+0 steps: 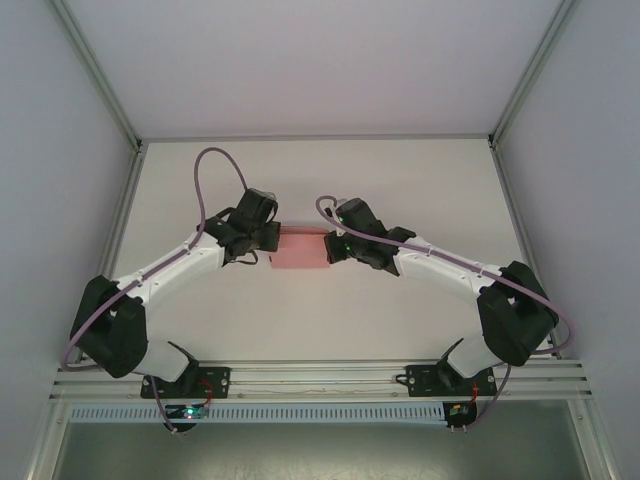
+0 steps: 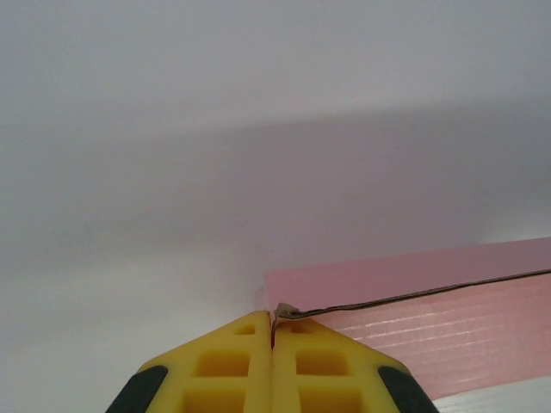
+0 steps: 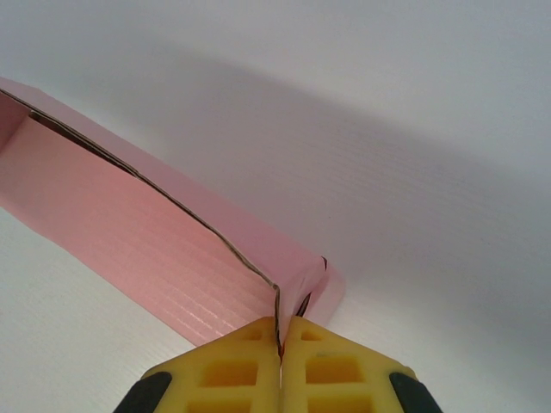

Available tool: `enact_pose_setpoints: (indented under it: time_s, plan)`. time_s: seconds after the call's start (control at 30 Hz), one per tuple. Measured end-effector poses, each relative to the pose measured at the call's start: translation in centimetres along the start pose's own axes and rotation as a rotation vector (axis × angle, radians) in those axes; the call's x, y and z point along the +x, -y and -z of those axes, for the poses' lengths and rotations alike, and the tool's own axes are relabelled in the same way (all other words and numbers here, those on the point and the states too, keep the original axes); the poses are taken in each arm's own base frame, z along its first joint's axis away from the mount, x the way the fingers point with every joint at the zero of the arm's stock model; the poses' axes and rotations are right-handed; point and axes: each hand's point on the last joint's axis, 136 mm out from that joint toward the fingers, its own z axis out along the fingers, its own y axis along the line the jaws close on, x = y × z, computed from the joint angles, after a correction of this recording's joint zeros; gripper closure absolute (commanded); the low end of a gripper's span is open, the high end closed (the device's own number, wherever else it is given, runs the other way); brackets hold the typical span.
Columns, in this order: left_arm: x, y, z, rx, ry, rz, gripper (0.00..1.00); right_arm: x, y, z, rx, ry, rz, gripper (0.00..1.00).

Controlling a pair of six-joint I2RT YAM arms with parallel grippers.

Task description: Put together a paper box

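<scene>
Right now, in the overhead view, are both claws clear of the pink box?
No, the left claw and right claw each meet an end of the paper box.

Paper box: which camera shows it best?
Right wrist: the paper box lies lengthwise, its top edge and end flap clear at the right gripper. Left wrist shows one end; top view, a small pink patch.

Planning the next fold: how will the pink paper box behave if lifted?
Probably floppy: the paper box is thin card, pinched at its edges by the left gripper and right gripper. Likely light, since it looks hollow. Hard squeezing may crease it.
</scene>
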Motion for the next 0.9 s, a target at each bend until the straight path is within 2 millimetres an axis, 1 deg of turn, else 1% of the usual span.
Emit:
enact_pose_setpoints:
  time_s: [0.1, 0.33, 0.43, 0.63, 0.7, 0.77, 0.8, 0.83, 0.87, 0.9]
  plan:
    - [0.8, 0.2, 0.0, 0.002, 0.034, 0.002, 1.0, 0.6, -0.2, 0.3, 0.005, 0.032, 0.022, 1.0]
    - [3.5, 1.1, 0.5, 0.014, 0.08, -0.011, 1.0, 2.0, -0.5, 0.9, 0.003, 0.123, 0.051, 1.0]
    - [4.1, 1.0, 0.4, 0.003, 0.106, -0.001, 1.0, 2.1, -0.5, 0.9, 0.005, 0.164, 0.058, 1.0]
    - [4.4, 0.8, 0.1, -0.007, 0.145, 0.044, 1.0, 2.1, -0.5, 0.8, 0.012, 0.206, 0.072, 1.0]
    - [4.4, 0.9, 0.0, -0.007, 0.15, 0.052, 1.0, 2.1, -0.5, 0.9, 0.006, 0.212, 0.071, 0.83]
    - [4.0, 0.9, 0.1, -0.012, 0.157, 0.054, 1.0, 2.3, -0.7, 1.0, -0.008, 0.203, 0.073, 0.82]
    - [3.9, 0.9, 0.0, -0.019, 0.159, 0.054, 1.0, 2.5, -1.0, 1.2, -0.022, 0.192, 0.075, 0.79]
    - [3.7, 0.9, -0.1, -0.028, 0.158, 0.052, 1.0, 2.7, -1.1, 1.3, -0.036, 0.175, 0.073, 0.73]
    - [3.5, 0.9, -0.2, -0.034, 0.157, 0.049, 1.0, 2.8, -1.1, 1.5, -0.047, 0.155, 0.069, 0.61]
    - [3.4, 0.9, -0.3, -0.043, 0.155, 0.044, 1.0, 2.8, -0.9, 1.6, -0.053, 0.135, 0.062, 0.54]
